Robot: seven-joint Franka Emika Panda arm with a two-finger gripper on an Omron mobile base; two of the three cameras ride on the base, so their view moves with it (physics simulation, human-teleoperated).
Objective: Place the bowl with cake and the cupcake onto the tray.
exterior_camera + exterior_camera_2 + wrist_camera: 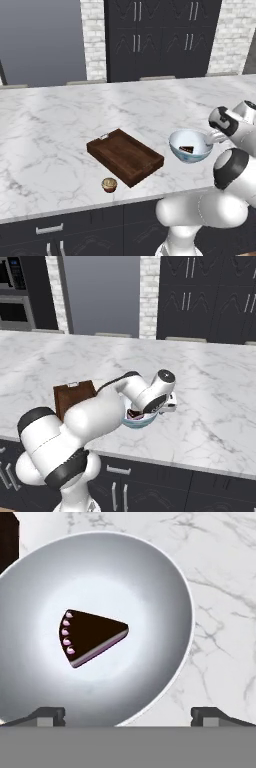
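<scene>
The pale blue-white bowl [180,142] stands on the marble counter just right of the dark wooden tray [125,156]. Inside the bowl lies a dark brown cake wedge [92,636]. The tiny cupcake [109,185] sits near the counter's front edge, just in front of the tray. My gripper [214,139] hovers at the bowl's right rim, open and holding nothing. In the hand view the bowl [125,577] lies close below, and my gripper [127,717] straddles its rim: one fingertip [47,716] over the inside, the other over the counter. In the right base view my arm hides much of the bowl [135,422].
The marble counter [60,120] stretches wide to the left and behind the tray. Its front edge runs just in front of the cupcake. Dark cabinets and a brick wall stand beyond the counter. The tray's silver handle [105,136] is at its far end.
</scene>
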